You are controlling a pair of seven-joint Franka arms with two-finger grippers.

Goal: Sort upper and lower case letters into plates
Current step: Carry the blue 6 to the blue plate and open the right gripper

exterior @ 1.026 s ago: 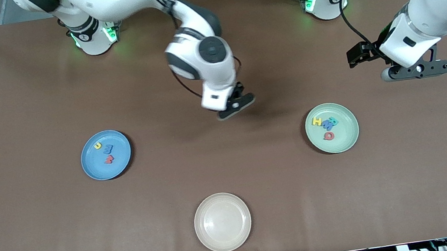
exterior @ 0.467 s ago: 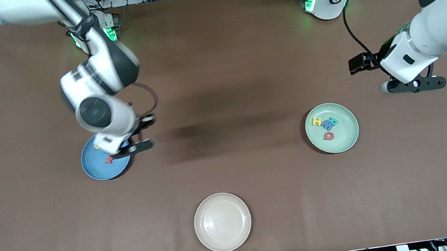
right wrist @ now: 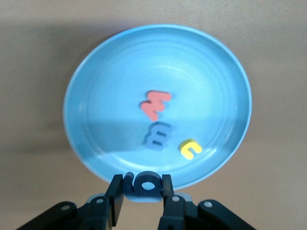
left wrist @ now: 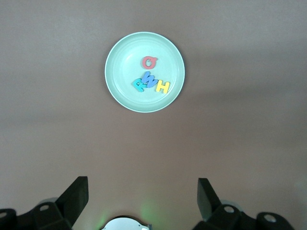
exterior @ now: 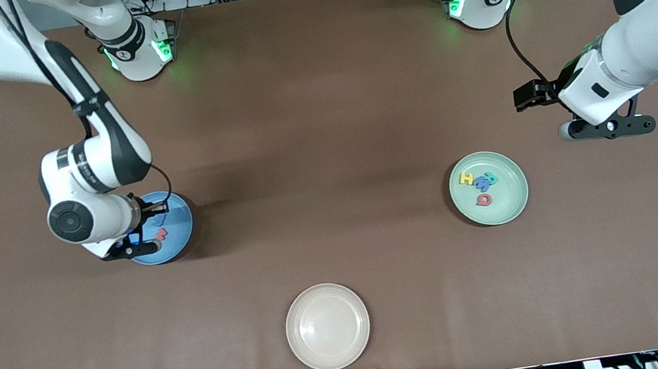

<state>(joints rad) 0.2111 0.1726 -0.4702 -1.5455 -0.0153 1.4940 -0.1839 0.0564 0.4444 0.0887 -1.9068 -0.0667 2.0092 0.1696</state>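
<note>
The right gripper (right wrist: 142, 195) is up over the blue plate (exterior: 179, 230), above the rim that sits nearest the right arm's end of the table. Its 2 fingers (right wrist: 116, 195) are pinched on a small dark blue letter (right wrist: 145, 183) with a round hole in it (can't read which letter it is from this angle).

Down in the blue plate there are 3 letters already: a red one (right wrist: 156, 105) roughly in the middle, a dark blue one (right wrist: 157, 134) touching or almost touching it, and a little yellow one (right wrist: 190, 148) just beside the dark blue one. In the front view the arm's wrist covers a good chunk of that plate, so only the red letter and part of the blue one peek out.

Going outward from the blue plate: the cream plate (exterior: 328, 326) sits nearer to the front camera, with nothing in it. The mint green plate (exterior: 515, 200) is well apart from the blue plate, toward the left arm's end. It holds 4 letters: yellow H (exterior: 467, 178), a blue letter (exterior: 483, 183) and a teal letter (exterior: 491, 178) overlapping each other, and a red Q (exterior: 484, 199).

The left gripper (exterior: 609, 127) waits over bare table near the mint green plate, fingers (left wrist: 77, 197) spread wide with nothing between them.
</note>
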